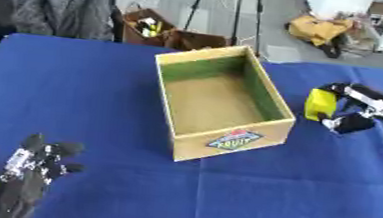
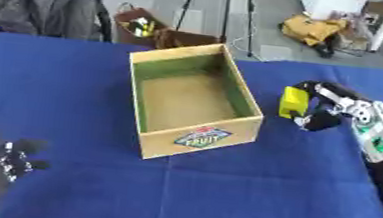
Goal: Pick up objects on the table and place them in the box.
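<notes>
- One box (image 1: 222, 101), open at the top, stands on the blue table (image 1: 221, 199); its floor is bare and a label shows on its near wall.
- One yellow block (image 2: 293, 102) is the only loose thing in view; it sits in the right hand (image 2: 322, 111), held between curled fingers above and the thumb below.
- The right hand hangs just to the right of the box, near its right wall but not touching it; the block is on the hand's box-facing side.
- Whether the block is lifted off the cloth or rests on it cannot be told.
- The left hand (image 1: 31, 171) hangs at the lower left corner, fingers up and spread, holding nothing, well apart from the box.
</notes>
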Available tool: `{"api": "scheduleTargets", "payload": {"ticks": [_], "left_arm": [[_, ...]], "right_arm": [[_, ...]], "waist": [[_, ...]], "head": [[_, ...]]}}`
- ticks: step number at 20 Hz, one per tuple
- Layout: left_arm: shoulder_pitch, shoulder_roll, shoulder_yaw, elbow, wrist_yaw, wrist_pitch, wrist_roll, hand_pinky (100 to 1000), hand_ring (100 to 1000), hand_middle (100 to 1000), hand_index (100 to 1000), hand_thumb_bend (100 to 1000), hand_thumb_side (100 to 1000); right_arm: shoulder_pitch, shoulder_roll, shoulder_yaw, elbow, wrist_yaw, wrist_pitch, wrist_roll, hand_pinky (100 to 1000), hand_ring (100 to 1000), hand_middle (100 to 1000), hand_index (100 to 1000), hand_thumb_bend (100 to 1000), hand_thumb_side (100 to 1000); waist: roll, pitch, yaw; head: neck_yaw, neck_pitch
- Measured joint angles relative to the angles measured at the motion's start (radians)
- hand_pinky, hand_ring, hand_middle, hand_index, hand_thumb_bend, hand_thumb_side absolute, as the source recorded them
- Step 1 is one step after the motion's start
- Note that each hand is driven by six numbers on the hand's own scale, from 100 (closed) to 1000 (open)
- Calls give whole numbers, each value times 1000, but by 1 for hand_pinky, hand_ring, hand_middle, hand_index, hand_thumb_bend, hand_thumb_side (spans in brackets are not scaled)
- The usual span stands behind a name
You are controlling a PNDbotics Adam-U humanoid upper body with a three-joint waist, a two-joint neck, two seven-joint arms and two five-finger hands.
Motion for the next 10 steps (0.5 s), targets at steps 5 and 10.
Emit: {"api": "scheduleTargets", "payload": {"ticks": [5, 10], "left_arm": [[0, 0, 0, 0, 0, 0, 0, 736, 914, 696, 652, 280, 1000], [-1, 0, 0, 0, 0, 0, 0, 736, 914, 696, 652, 282, 1000]], "right_arm": [[11, 0, 1, -3, -16, 4, -71, 536, 699, 250, 293, 100, 242], [13, 0, 1, -26, -34, 5, -119, 511, 682, 226, 252, 100, 246]], "waist": [[0, 0, -8], [-5, 0, -15]], "head": [[2, 2], [4, 3]]}}
